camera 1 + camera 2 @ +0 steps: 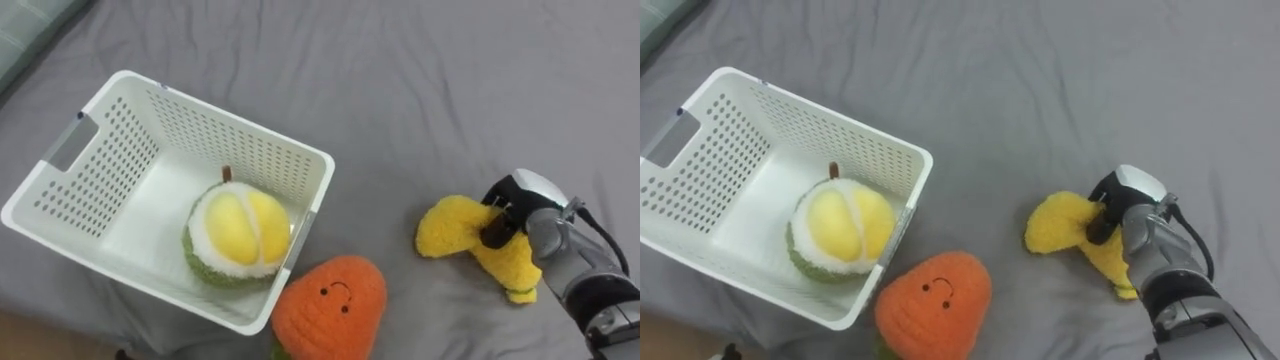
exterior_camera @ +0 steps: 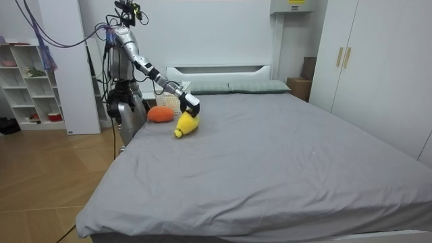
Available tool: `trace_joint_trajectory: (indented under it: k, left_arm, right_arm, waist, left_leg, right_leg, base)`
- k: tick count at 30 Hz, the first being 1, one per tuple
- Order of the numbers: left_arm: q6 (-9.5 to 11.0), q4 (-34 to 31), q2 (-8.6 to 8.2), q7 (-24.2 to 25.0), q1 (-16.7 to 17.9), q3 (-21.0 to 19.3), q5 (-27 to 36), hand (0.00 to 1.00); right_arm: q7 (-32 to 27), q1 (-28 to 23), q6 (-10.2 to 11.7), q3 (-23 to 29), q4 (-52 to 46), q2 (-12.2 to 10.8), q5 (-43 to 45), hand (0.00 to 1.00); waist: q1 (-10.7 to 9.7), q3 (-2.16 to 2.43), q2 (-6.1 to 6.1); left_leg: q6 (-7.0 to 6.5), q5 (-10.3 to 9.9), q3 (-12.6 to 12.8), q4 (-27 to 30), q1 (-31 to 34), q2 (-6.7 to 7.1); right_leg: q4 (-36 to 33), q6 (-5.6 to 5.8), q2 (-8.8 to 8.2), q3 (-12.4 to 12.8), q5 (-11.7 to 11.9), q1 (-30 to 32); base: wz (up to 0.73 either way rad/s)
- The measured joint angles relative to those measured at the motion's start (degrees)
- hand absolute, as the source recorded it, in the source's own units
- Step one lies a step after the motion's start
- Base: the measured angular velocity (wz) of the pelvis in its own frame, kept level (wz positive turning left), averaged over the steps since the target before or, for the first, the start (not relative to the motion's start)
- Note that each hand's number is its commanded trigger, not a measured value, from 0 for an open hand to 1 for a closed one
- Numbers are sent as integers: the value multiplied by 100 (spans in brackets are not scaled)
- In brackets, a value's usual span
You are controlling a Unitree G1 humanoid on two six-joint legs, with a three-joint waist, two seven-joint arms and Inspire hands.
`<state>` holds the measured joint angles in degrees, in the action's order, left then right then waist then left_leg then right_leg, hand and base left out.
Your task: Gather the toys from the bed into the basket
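Observation:
A white perforated basket (image 1: pixel 250 125) lies on the grey bed at the left and holds a round durian plush (image 1: pixel 240 235), yellow and white with a green rim. An orange plush (image 1: pixel 330 305) with a small smiling face rests against the basket's near right corner. To the right lies a yellow banana-like plush (image 1: pixel 455 230). My right hand (image 1: pixel 520 205) reaches in from the lower right, its fingers curled round the plush's upper part. In the room view the right hand (image 2: pixel 192 104) grips the top of the yellow plush (image 2: pixel 186 125), whose lower end touches the sheet.
The robot stands at the bed's side near the headboard, right arm stretched over the mattress. Pillows (image 2: pixel 253 86) lie at the bed's head. A white shelf unit (image 2: pixel 30 81) stands behind the robot and a wardrobe (image 2: pixel 364 61) at the room view's right.

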<state>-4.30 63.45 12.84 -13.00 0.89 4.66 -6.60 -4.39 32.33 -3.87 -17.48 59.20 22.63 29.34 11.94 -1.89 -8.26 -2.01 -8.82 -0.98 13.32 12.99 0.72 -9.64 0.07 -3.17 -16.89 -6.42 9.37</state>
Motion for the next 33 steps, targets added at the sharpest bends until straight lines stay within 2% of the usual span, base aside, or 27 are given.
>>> trace_joint_trajectory:
  k: [3,4,5,7,8,10,12,18,22,25,27,33]
  left_arm:
    - [32,126,78,2,54,-9,-37,0]
    - [61,125,92,3,87,-19,-41,0]
    - [65,124,91,3,102,-26,-41,0]
    - [67,22,96,3,205,-83,-30,0]
    - [68,-6,96,3,239,-110,-30,0]
    - [63,-117,75,-6,466,-227,-38,0]
    - [60,-193,12,-39,560,-365,-21,0]
    - [51,-404,-117,-74,631,-444,16,0]
    - [-63,-422,-214,-152,652,-449,-32,0]
    - [-65,-415,-221,-151,712,-496,-29,0]
    - [-65,-418,-230,-151,726,-510,-30,0]
    - [-74,-611,-285,-232,792,-562,-36,0]
  right_arm:
    - [-9,-65,22,109,-953,2,16,100]
    - [-38,-158,41,200,-1326,1,16,100]
    - [-49,-214,77,251,-1464,1,16,100]
    - [-35,-505,40,360,-2142,2,63,100]
    - [-24,-574,13,367,-2347,1,94,100]
    - [79,-785,-11,370,-3234,2,197,100]
    - [83,-808,-22,390,-3692,0,217,100]
    - [192,-1095,-141,534,-4920,-6,238,100]
    - [468,-1265,-264,533,-5576,-12,486,100]
    - [663,-1265,-376,532,-5896,-24,482,100]
    - [792,-1265,-374,532,-6166,-33,478,100]
    - [1113,-1265,-504,507,-6730,-288,501,100]
  waist:
    - [-192,45,-40]
    - [-227,46,-42]
    - [-233,47,-40]
    - [-243,103,-24]
    - [-244,105,-23]
    - [-276,134,27]
    - [-390,150,84]
    - [-384,154,139]
    - [-382,157,190]
    - [-364,151,213]
    - [-361,149,226]
    - [-264,149,231]
  left_leg:
    - [0,0,12,-6,-112,-2]
    - [0,0,9,-6,-182,-1]
    - [0,-1,9,-8,-239,1]
    - [-1,-3,17,-93,-407,0]
    - [-2,-3,35,-117,-448,-1]
    - [-8,2,83,-170,-587,-5]
    - [-8,2,82,-188,-688,-2]
    - [-9,3,98,-276,-866,4]
    - [-9,7,87,-302,-1052,7]
    - [-9,6,75,-392,-1222,3]
    - [-9,4,69,-408,-1246,4]
    - [-10,5,70,-411,-1257,8]
  right_leg:
    - [9,0,2,-33,0,-128]
    - [9,0,1,-34,0,-198]
    - [15,0,-1,-36,0,-256]
    - [0,1,-6,-42,0,-372]
    - [-1,2,-8,-33,0,-398]
    - [3,2,-11,-21,-1,-492]
    - [-1,2,-15,-31,-1,-588]
    - [-4,18,3,110,-11,-743]
    - [3,22,5,104,-13,-881]
    - [4,50,11,115,-33,-1021]
    - [5,54,11,113,-36,-1048]
    - [4,54,11,118,-36,-1057]
  base:
    - [3]
    - [5]
    - [3]
    - [-2]
    - [-14]
    - [-17]
    - [-3]
    - [-4]
    - [0]
    - [0]
    - [0]
    - [0]
